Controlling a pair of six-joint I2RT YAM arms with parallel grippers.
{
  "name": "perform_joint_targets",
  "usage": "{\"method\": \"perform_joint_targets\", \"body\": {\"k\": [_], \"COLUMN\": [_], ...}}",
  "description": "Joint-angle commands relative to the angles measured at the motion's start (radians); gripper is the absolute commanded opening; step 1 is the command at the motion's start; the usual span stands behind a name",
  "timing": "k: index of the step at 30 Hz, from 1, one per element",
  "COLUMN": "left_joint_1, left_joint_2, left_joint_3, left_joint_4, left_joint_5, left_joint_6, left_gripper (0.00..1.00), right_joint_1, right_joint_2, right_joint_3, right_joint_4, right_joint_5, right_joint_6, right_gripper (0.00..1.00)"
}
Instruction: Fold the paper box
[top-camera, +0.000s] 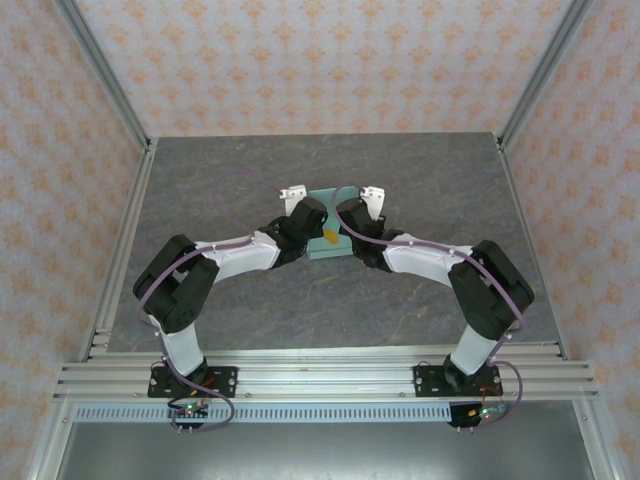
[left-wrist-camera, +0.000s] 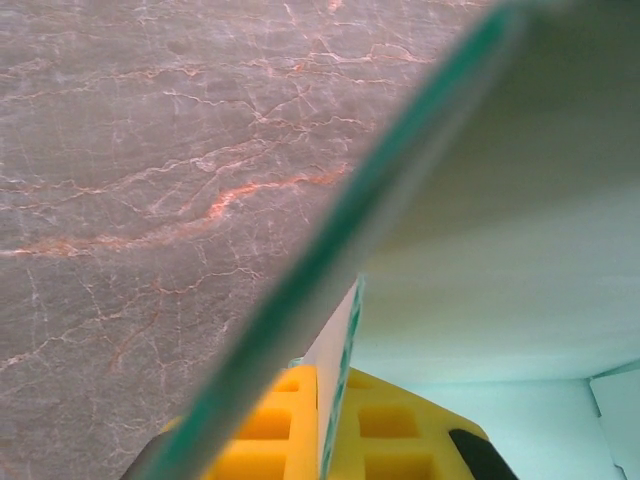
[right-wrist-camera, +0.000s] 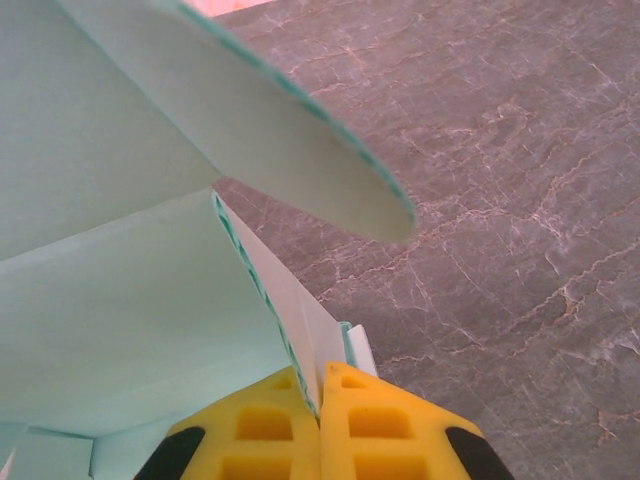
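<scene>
The paper box (top-camera: 322, 246) is pale mint-teal card, partly folded, at mid-table between both wrists. My left gripper (top-camera: 316, 230) holds its left side and my right gripper (top-camera: 342, 226) its right side. In the left wrist view the yellow fingers (left-wrist-camera: 270, 425) of my left gripper (left-wrist-camera: 327, 425) are shut on a thin upright card wall (left-wrist-camera: 340, 350); a blurred flap edge (left-wrist-camera: 330, 255) crosses in front. In the right wrist view my right gripper (right-wrist-camera: 320, 415) pinches another card wall (right-wrist-camera: 290, 320) between its yellow fingers (right-wrist-camera: 385, 430), with a rounded flap (right-wrist-camera: 280, 140) overhead.
The grey marbled table (top-camera: 220, 170) lies open all round the box. Patterned walls and metal frame posts (top-camera: 110, 90) bound it at the sides and back. An aluminium rail (top-camera: 320, 375) with both arm bases runs along the near edge.
</scene>
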Motion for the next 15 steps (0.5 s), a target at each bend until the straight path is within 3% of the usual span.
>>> {"method": "perform_joint_targets", "body": {"k": [1, 15], "left_joint_1": [-0.002, -0.005], "left_joint_2": [-0.005, 0.001], "left_joint_3": [-0.007, -0.075], "left_joint_4": [0.020, 0.177], "left_joint_5": [-0.090, -0.211], "left_joint_6": [-0.042, 0.038], "left_gripper": [0.06, 0.05], "right_joint_1": [0.000, -0.014], "right_joint_2": [-0.022, 0.004], "right_joint_3": [-0.054, -0.131], "right_joint_4": [0.058, 0.324], "right_joint_5": [0.015, -0.013], "right_joint_6": [-0.030, -0.192], "right_gripper": [0.00, 0.00]}}
